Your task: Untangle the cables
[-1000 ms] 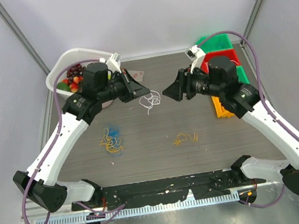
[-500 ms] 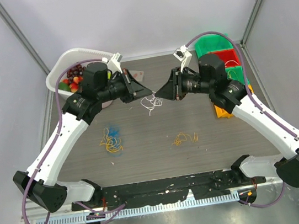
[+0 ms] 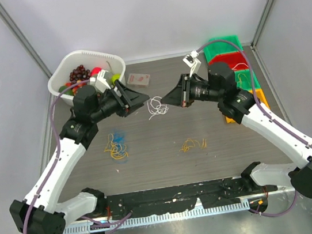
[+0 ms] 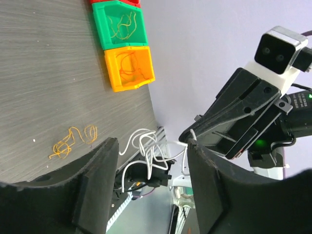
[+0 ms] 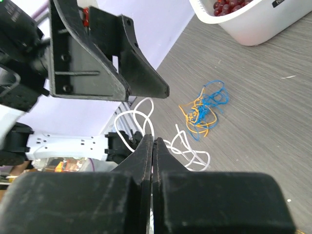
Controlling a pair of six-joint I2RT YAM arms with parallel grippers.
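Left gripper (image 3: 143,98), in front of the white basket (image 3: 60,78), stands with its fingers (image 4: 97,190) spread wide and loops of the white cable between their tips, not gripped; it points toward the middle of the table (image 3: 163,168). Below it on the table lies the blue and yellow tangle (image 3: 116,146), two thread-thin curly cords knotted into one small clump, untouched. At centre the white cable (image 3: 156,106) hangs in several loose loops between the two grippers. Whether its lowest loops touch the table cannot be told. Right gripper (image 3: 164,100) is closed, its jaws pressed flat together with a strand of the white cable pinched at the very tips.

Further right, near the front, the orange-yellow cable (image 3: 193,144) lies alone in a flat squiggle. At the right edge the green bin (image 4: 119,24) holds a yellowish cord and the orange bin (image 4: 129,68) an orange one.

Handling, as judged: these cords look almost weightless, limp yet springy in their curl, so they will sag, swing and recoil rather than hold a shape. Their thinness probably makes them liable to slip from the pads unless caught squarely at the tips. For the white cable the best second hold appears to be a free loop or end well apart from the right gripper's pinch, so that drawing the two apart opens the loops and does not tighten them
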